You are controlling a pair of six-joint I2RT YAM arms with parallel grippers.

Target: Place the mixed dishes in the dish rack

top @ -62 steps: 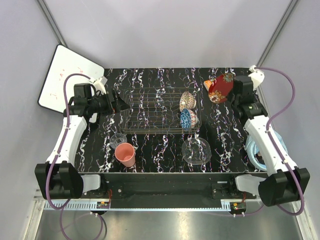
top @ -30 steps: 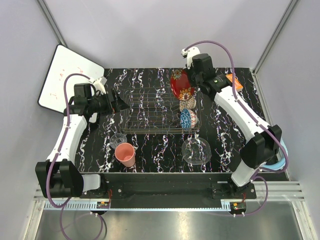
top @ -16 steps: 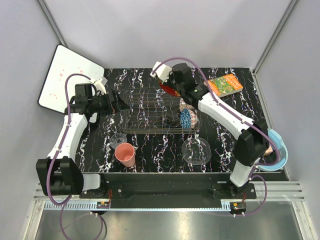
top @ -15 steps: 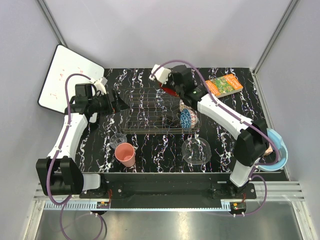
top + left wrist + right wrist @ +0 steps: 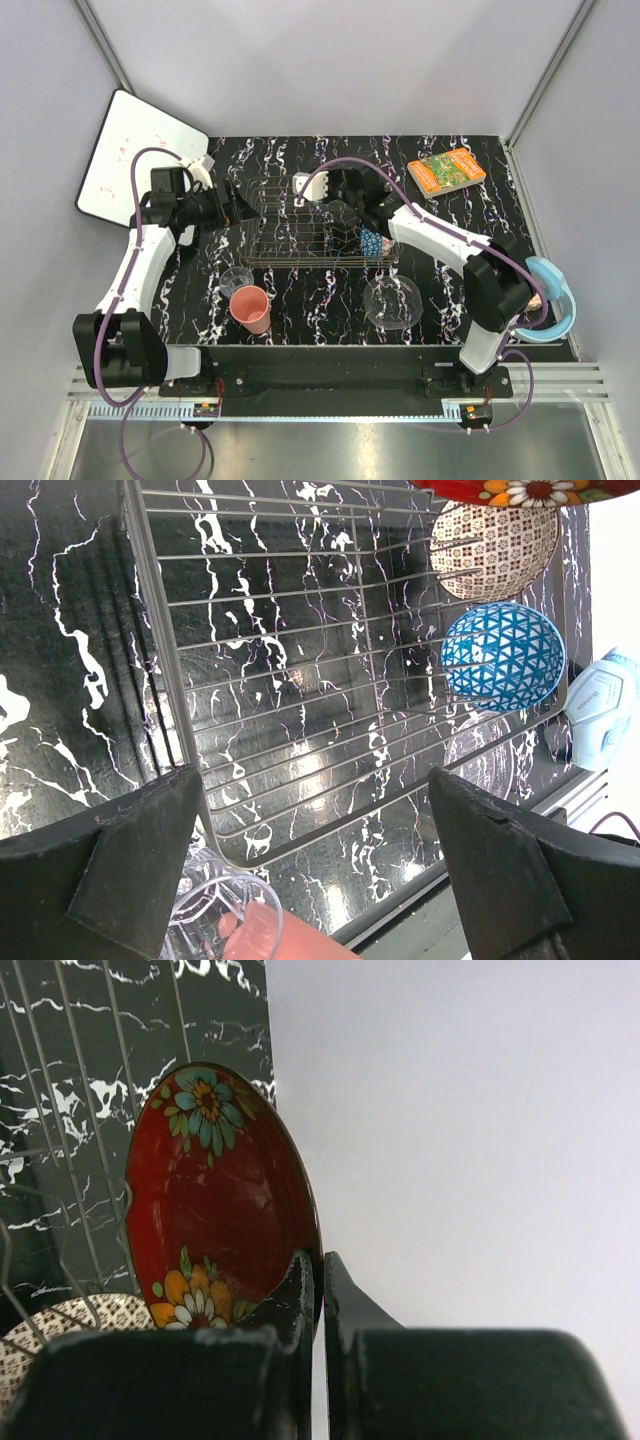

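Observation:
The silver wire dish rack [image 5: 290, 225] lies mid-table. A blue patterned bowl [image 5: 373, 240] and a tan-red patterned bowl [image 5: 497, 545] stand on edge at its right end. My right gripper [image 5: 322, 1280] is shut on the rim of the red flower-rimmed dish [image 5: 215, 1200], holding it upright over the rack just beyond the tan-red bowl [image 5: 60, 1330]. In the top view the arm hides the dish. My left gripper [image 5: 238, 207] is open and empty at the rack's left end. The pink cup [image 5: 251, 308], small clear glass [image 5: 237, 280] and clear glass plate [image 5: 392, 302] sit in front of the rack.
An orange-green book [image 5: 447, 170] lies at the far right corner. A white flat board [image 5: 135, 150] leans off the far left corner. A light blue round thing [image 5: 555, 300] sits off the table's right edge by the right arm.
My right arm has swung left from the far right corner with the red dish and brought it down over the rack's right half. The left arm has not moved.

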